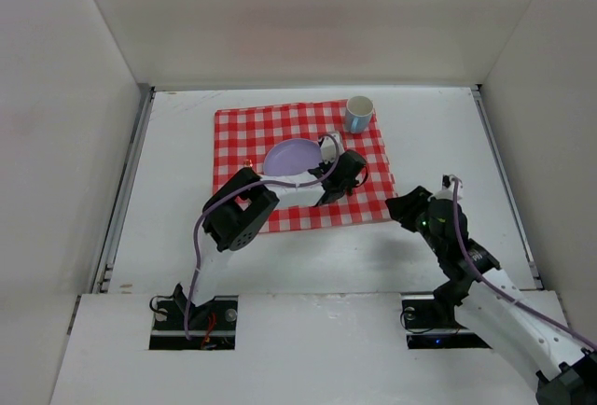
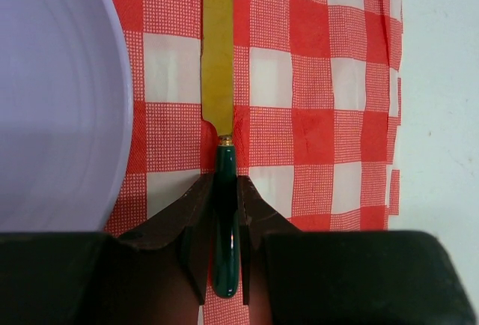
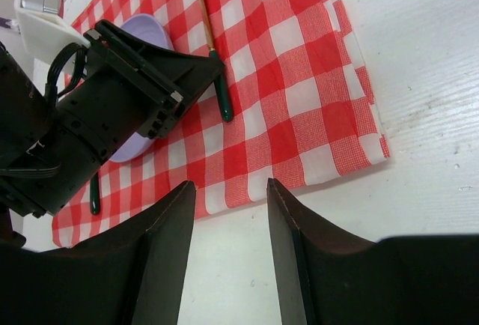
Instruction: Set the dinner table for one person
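The white dinner table [image 1: 438, 134] carries a red-and-white checked cloth [image 1: 368, 158]. A lilac plate [image 1: 291, 155] lies in the middle of the cloth. A knife with a gold blade [image 2: 218, 63] and a dark green handle lies on the cloth just right of the plate [image 2: 52, 100]; it also shows in the right wrist view [image 3: 218, 89]. My left gripper [image 2: 224, 179] is shut on the knife's green handle, low on the cloth. My right gripper [image 3: 228, 184] is open and empty over bare table by the cloth's near right corner.
A white and blue cup [image 1: 358, 114] stands at the cloth's far right corner. A second green-handled utensil [image 3: 94, 194] lies left of the plate, mostly hidden by the left arm. White walls enclose the table on three sides.
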`<state>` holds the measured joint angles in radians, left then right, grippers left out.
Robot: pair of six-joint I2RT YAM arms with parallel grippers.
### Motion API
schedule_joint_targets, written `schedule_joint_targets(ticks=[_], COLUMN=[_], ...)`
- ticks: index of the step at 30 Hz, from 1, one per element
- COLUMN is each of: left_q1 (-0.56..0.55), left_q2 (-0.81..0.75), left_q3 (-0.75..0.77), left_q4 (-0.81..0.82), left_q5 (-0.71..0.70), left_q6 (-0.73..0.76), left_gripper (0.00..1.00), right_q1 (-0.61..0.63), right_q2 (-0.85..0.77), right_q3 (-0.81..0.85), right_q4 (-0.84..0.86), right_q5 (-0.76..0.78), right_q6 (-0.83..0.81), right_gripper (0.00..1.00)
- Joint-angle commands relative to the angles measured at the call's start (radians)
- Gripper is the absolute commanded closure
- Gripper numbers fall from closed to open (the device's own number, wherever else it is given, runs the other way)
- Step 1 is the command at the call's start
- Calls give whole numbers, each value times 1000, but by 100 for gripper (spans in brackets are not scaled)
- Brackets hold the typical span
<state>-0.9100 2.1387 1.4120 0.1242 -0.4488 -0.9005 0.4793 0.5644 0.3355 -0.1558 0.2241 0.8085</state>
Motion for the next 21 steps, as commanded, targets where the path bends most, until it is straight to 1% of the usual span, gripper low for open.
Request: schedule_joint_targets(ticks=[1, 4, 6, 10, 13, 17, 19, 21], left_q1=[0, -2, -2, -3, -19, -56, -77, -97], left_q2=[1, 4, -2, -39, -91, -204, -276, -341], left_q3=[45, 41, 27, -1, -30, -91, -134, -182], left_q4=[-3, -5, 2, 8, 28, 83, 129, 169], left_q5=[-4, -2, -8, -22, -24, -34, -37, -37], left_q6=[-17, -23, -25, -6, 31, 115, 176, 222], left_gripper=[93, 88, 81, 71, 65, 56, 53, 53], right_q1=[8, 8, 8, 8, 8, 2, 3, 6], right_q2=[3, 2, 6, 29, 46, 54, 60, 69], right_q3=[45, 45, 43, 48, 59, 74, 80, 83], right_q4=[33, 35, 36, 41, 41, 41, 41, 41], right_q5=[-6, -5, -3, -3, -3, 9, 21, 44], right_q6=[-8, -8, -8, -8, -9, -9, -9, -9], right_gripper=[50, 49, 47, 46, 45, 46, 51, 61])
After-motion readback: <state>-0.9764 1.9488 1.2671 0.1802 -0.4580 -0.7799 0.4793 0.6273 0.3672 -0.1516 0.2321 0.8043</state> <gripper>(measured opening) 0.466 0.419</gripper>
